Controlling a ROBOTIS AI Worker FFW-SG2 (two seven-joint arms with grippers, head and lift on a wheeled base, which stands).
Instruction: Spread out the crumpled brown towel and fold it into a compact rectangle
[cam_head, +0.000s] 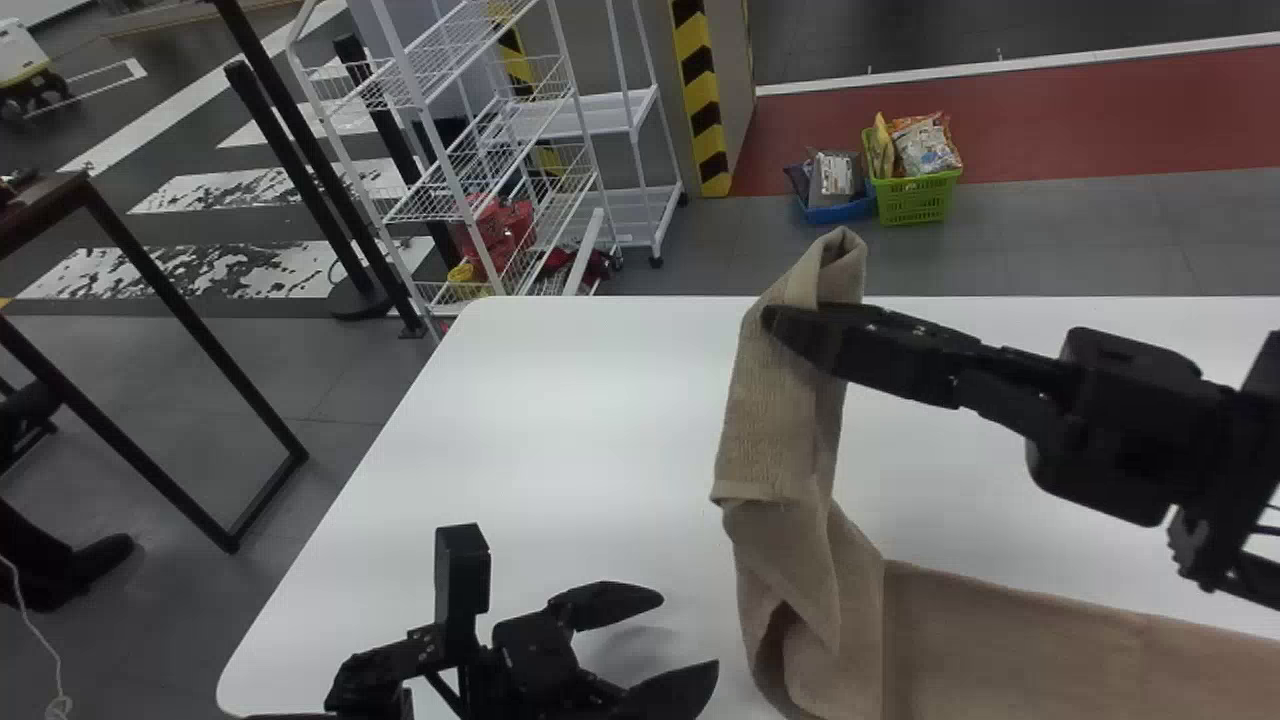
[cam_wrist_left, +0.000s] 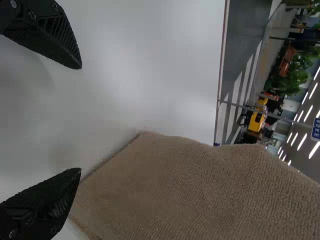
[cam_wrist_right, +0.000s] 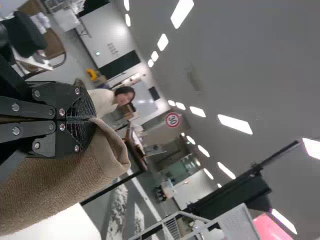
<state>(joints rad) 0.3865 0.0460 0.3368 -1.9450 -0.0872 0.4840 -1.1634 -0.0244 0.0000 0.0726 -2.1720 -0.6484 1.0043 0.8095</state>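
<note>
Gripping the brown cloth towel (cam_head: 780, 440) by its raised end in our black, flat-fingered right hand (cam_head: 785, 328), we have the rest on the smooth white table (cam_head: 560, 400); our left hand (cam_head: 685, 635) gapes nearby.

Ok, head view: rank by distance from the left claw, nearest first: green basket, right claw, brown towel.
1. Brown towel, just to the right of the left claw.
2. Right claw, farther forward, at the towel's raised end.
3. Green basket, on the floor beyond the table.
</note>
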